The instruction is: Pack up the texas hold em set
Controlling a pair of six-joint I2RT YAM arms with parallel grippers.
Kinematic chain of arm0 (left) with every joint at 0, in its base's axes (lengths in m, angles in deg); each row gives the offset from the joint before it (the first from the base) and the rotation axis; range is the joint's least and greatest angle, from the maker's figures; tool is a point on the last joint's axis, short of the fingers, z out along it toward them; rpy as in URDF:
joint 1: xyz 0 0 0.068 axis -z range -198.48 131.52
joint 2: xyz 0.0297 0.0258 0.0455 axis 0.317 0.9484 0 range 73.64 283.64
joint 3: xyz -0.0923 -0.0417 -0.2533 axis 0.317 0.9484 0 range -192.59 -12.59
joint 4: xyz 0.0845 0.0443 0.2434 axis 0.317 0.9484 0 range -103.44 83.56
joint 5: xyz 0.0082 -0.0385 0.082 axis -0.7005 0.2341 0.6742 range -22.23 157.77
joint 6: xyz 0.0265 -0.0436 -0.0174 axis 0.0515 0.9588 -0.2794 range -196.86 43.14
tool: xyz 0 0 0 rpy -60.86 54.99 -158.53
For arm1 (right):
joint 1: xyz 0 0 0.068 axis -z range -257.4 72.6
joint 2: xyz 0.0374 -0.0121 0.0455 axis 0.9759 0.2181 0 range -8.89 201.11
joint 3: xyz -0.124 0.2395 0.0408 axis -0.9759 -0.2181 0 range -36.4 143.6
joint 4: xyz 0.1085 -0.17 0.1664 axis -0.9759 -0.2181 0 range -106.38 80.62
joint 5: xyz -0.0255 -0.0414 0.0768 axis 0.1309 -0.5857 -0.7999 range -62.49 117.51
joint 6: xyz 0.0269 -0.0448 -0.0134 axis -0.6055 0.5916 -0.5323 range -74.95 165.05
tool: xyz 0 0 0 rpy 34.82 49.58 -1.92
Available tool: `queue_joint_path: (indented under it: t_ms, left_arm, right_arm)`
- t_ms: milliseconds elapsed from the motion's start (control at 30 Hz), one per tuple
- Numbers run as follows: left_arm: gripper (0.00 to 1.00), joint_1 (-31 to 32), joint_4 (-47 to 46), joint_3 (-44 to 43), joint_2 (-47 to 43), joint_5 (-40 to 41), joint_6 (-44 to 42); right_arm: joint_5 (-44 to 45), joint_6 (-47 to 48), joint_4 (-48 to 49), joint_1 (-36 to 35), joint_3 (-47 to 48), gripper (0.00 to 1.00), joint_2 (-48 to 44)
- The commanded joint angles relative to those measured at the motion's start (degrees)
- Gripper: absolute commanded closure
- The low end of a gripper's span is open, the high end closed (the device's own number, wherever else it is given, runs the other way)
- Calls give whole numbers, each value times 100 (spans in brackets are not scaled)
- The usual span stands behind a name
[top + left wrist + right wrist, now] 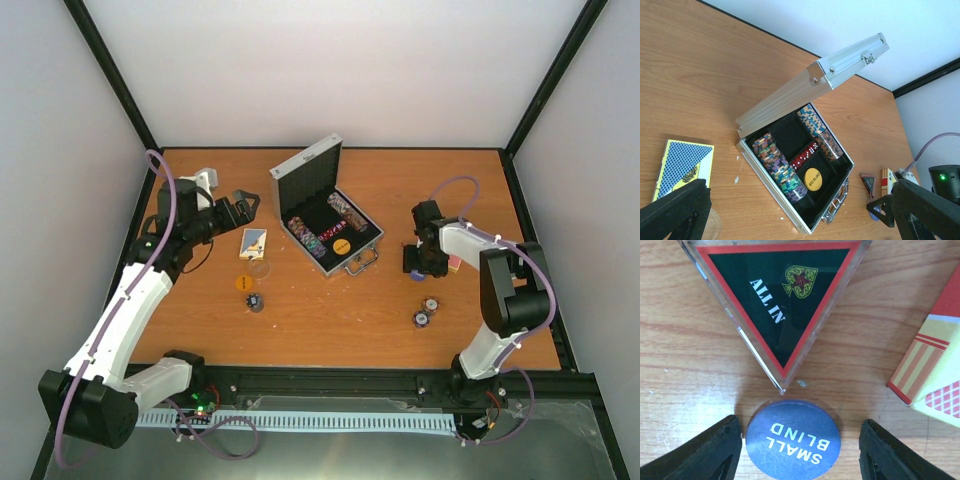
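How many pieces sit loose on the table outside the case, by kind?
Card boxes: 2, blue card box and red card box
Round discs: 3, orange disc, pale clear disc, SMALL BLIND disc
Triangular tokens: 1, ALL IN token
Chip piles: 3, left chip pile, two right chip piles
Total: 9

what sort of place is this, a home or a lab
Probably a robot lab cell: a wooden table boxed in by white panels and black frame posts, with two arms bolted to a rail at its edge.

White arms, black joints, purple cables.
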Motion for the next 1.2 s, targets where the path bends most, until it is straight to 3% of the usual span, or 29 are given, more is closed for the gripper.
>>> queue_joint_path:
  t_ms: [0,1167]
  left_arm:
    - [0,-14,-182,8,-46,-95,90]
    - [0,-15,-293,137,-281,-106,227]
  right_arm:
    - [68,23,-94,-19,-272,36,71]
    - [86,-57,-302,-506,-20,47,210]
